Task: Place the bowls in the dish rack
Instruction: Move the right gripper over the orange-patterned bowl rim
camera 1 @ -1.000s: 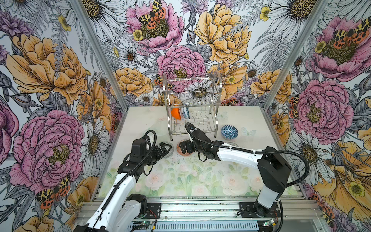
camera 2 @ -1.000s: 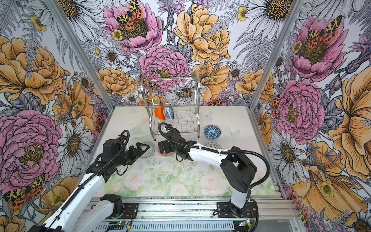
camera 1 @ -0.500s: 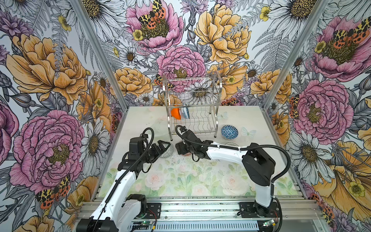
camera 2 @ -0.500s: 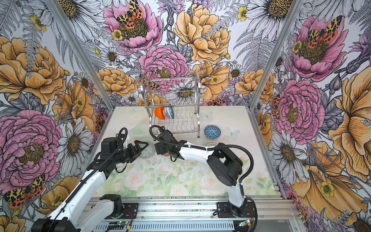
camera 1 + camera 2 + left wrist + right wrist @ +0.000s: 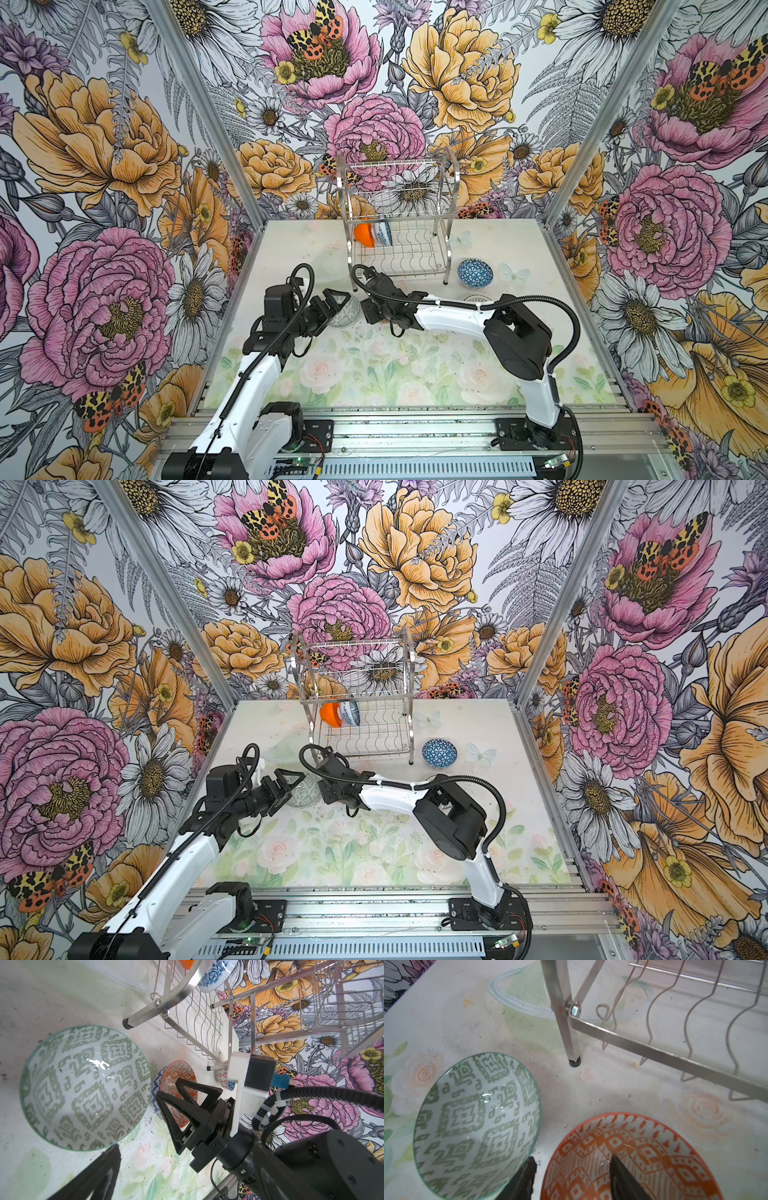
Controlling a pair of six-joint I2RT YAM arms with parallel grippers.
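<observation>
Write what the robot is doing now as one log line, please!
left claw: open at grey-green bowl | right claw: closing, straddling orange-white bowl rim | dish rack: holds plain orange bowl, blue-white bowl

Robot lab cell. Floral-printed panels (image 5: 104, 145) in aluminium framing (image 5: 203, 104) enclose the tabletop (image 5: 374, 365). Two robot arms (image 5: 449, 320) mount on a rail (image 5: 415, 428) at its front edge.

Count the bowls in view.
6: orange bowl and floral bowl in the dish rack; green bowl, orange-white bowl before it; blue bowl beside it; sixth bowl mostly hidden behind right arm.
</observation>
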